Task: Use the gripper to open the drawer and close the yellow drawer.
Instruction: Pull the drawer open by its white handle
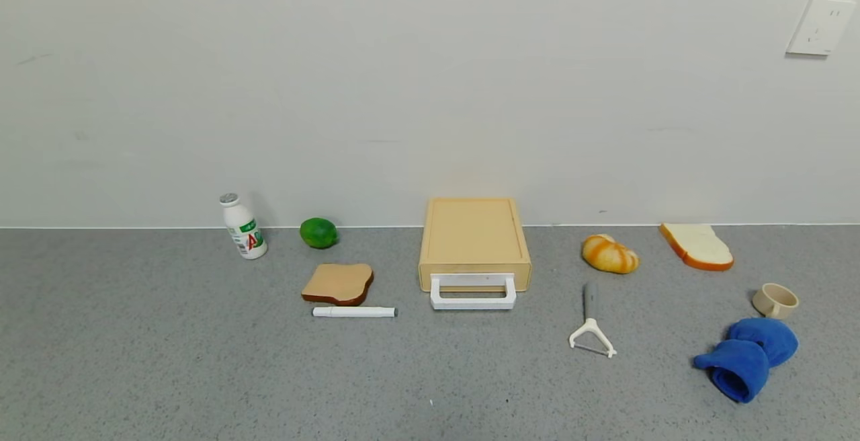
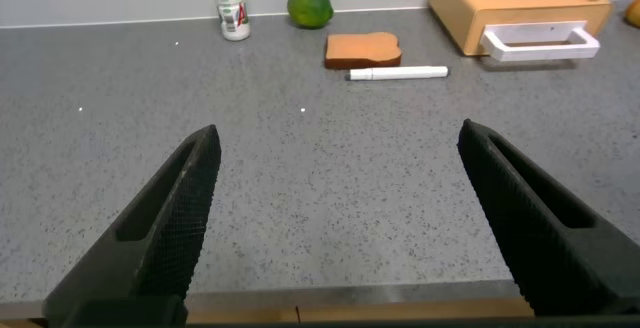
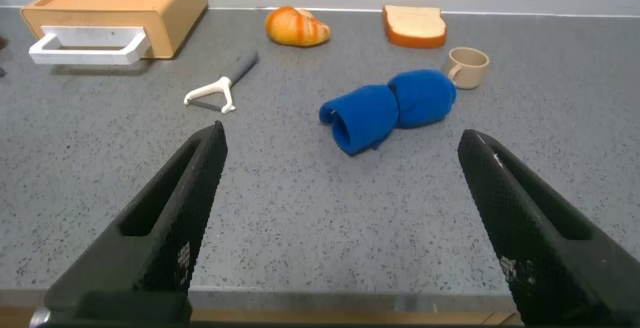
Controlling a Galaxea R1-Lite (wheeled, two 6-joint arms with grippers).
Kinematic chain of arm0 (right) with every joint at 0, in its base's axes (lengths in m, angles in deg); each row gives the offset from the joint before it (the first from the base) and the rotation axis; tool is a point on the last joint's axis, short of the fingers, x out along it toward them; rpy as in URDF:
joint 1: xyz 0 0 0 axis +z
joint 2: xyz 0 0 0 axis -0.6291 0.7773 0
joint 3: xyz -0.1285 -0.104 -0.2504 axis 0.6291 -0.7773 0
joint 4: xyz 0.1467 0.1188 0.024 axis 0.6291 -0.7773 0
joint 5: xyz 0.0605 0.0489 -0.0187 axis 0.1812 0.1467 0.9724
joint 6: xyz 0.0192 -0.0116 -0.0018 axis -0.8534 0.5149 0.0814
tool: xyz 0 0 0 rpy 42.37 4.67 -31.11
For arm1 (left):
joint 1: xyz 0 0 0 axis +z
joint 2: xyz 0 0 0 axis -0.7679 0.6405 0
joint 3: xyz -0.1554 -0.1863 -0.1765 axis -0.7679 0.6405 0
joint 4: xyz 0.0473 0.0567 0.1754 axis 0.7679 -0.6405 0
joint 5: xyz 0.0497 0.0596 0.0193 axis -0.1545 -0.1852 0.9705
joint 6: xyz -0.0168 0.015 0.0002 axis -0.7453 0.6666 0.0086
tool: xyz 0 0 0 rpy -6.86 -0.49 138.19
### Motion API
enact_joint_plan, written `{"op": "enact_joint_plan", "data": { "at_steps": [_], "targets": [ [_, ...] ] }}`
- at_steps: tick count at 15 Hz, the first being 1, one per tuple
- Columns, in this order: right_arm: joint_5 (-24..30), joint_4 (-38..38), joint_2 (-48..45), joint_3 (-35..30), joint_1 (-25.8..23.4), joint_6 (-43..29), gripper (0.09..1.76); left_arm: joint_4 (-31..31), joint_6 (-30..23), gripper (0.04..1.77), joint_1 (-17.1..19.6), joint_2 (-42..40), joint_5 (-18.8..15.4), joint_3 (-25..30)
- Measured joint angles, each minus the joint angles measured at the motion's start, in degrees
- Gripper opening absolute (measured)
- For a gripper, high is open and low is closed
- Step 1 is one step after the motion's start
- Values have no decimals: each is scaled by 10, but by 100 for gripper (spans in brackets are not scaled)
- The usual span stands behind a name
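The pale yellow drawer box sits at the back middle of the grey table, against the wall. Its tray is pushed in, and the white loop handle faces the front. The box also shows in the left wrist view and in the right wrist view. Neither arm shows in the head view. My left gripper is open and empty over the table's front edge. My right gripper is open and empty over the front edge too, near the blue cloth.
Left of the box are a white bottle, a green lime, a toast slice and a white marker. To the right lie a peeler, a croissant, a bread slice, a cup and the blue cloth.
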Motion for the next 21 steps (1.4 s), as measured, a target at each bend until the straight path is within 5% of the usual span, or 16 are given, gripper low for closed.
{"op": "enact_joint_plan", "data": {
  "at_steps": [4, 8, 21],
  "targets": [
    [-1, 0, 0, 0, 0, 0, 170, -78, 2, 172, 0, 39, -9, -98],
    [-3, 0, 0, 0, 0, 0, 170, -92, 4, 172, -22, 151, -10, -187],
    [-3, 0, 0, 0, 0, -1, 170, -94, 41, 172, -124, 710, -39, -572]
  ]
}}
